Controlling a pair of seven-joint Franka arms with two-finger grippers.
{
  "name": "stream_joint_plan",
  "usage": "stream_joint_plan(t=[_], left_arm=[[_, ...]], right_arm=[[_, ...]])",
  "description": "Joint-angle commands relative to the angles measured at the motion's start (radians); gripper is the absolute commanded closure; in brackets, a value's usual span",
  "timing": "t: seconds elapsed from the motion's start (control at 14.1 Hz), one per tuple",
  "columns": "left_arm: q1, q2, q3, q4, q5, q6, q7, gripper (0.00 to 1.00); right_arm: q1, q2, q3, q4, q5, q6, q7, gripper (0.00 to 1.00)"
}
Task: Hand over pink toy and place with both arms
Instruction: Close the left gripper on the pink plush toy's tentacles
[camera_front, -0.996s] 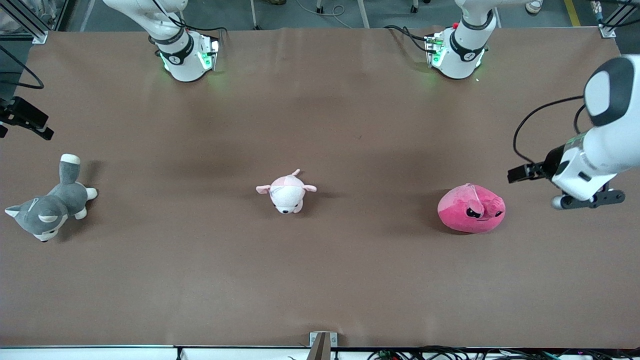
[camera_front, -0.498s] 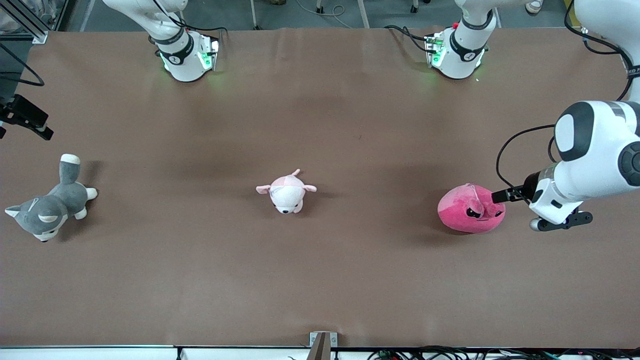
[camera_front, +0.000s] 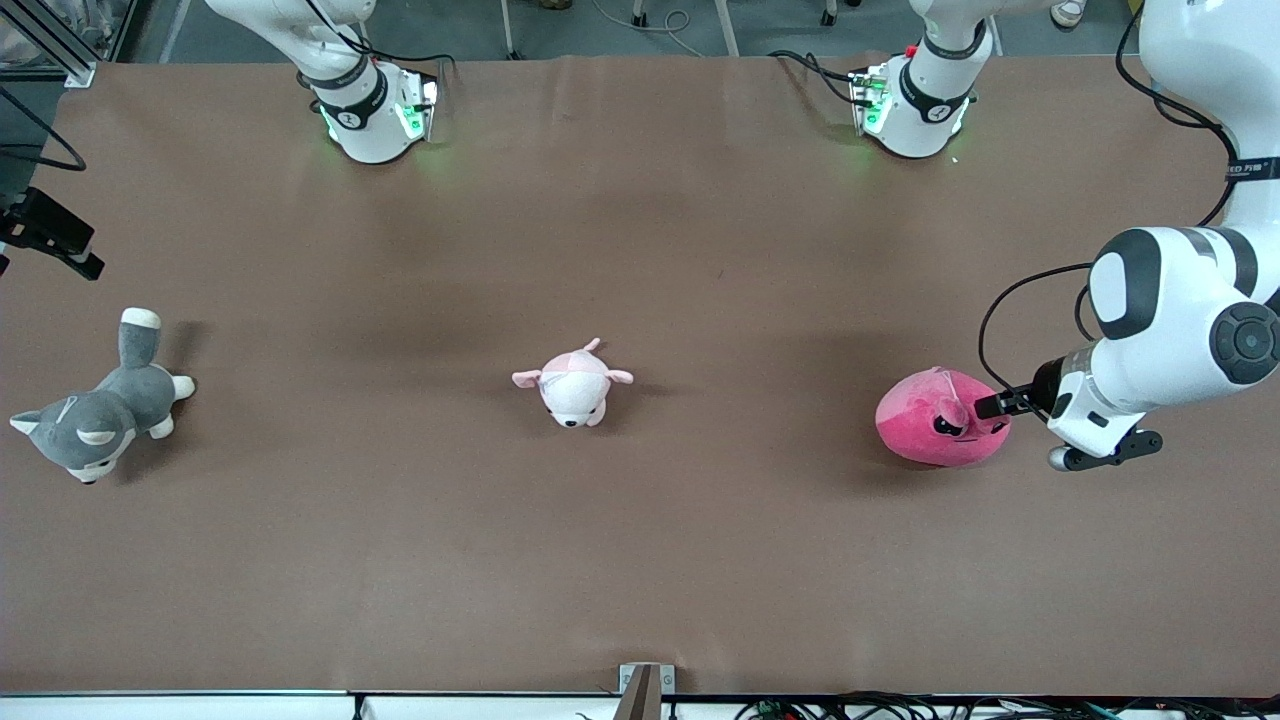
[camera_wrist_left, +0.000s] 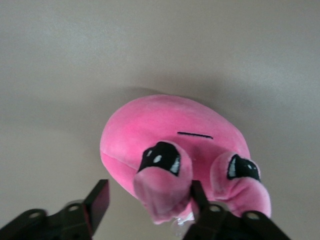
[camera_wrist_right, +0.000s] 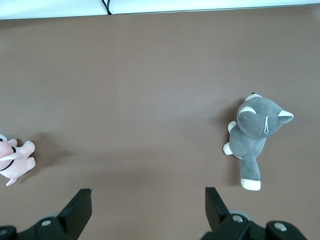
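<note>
I am a pair of white robot arms at a wide brown tabletop (camera_front: 640, 560), and both claws are mine.

My left claw (camera_wrist_left: 150, 207) is low at the pink toy (camera_front: 935, 432), which lies on the tabletop toward my left arm's end. The toy is a round hot-pink plush blob with black half-lidded eyes and soft bumps on top. In the left wrist view, my two black fingers (camera_wrist_left: 97, 202) stand on either side of one of those bumps, the one bearing an eye. One finger is against the bump; the other stands a little apart from it, with bare tabletop showing in between. So this claw is part-way spread around the bump and is not pinching it. In the front view, the tip of the left claw (camera_front: 1000, 405) touches the toy's edge on the side toward my left arm's end.

My right arm waits. Its claw (camera_wrist_right: 147, 205) is spread wide and holds nothing (its two fingers frame bare tabletop in the right wrist view). It hangs over the tabletop toward my right arm's end.

Two other toys lie on the tabletop. A small pale pink-and-white plush animal (camera_front: 572, 385) lies near the middle. A grey-and-white plush dog (camera_front: 95, 415) lies on its side at my right arm's end, well apart from the pink toy.
</note>
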Motion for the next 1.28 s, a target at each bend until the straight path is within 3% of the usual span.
stream_joint_plan(t=[0.0, 0.07, 0.14, 0.43, 1.07, 1.21], left_arm=[[0.001, 0.001, -0.005, -0.009, -0.014, 0.022, -0.008, 0.78], [-0.001, 0.0, -0.008, -0.007, -0.014, 0.022, -0.008, 0.91], [-0.001, -0.005, -0.011, -0.006, -0.014, 0.02, -0.009, 0.98], [-0.013, -0.034, -0.04, 0.007, -0.013, 0.016, -0.032, 1.0], [-0.035, -0.049, -0.327, 0.168, 0.003, -0.066, -0.181, 0.99], [-0.097, -0.048, -0.34, 0.212, 0.004, -0.067, -0.236, 0.99]], right_arm=[[0.003, -0.004, -0.005, -0.005, -0.01, 0.001, -0.005, 0.0], [0.003, -0.004, -0.006, -0.005, -0.01, 0.001, -0.005, 0.0], [0.003, 0.001, -0.008, -0.005, -0.01, -0.001, -0.005, 0.0], [0.009, 0.002, -0.009, -0.002, -0.011, -0.002, -0.005, 0.0], [0.01, 0.002, -0.009, -0.002, -0.011, -0.005, -0.001, 0.0], [0.01, 0.001, -0.009, -0.002, -0.011, -0.007, -0.001, 0.0]])
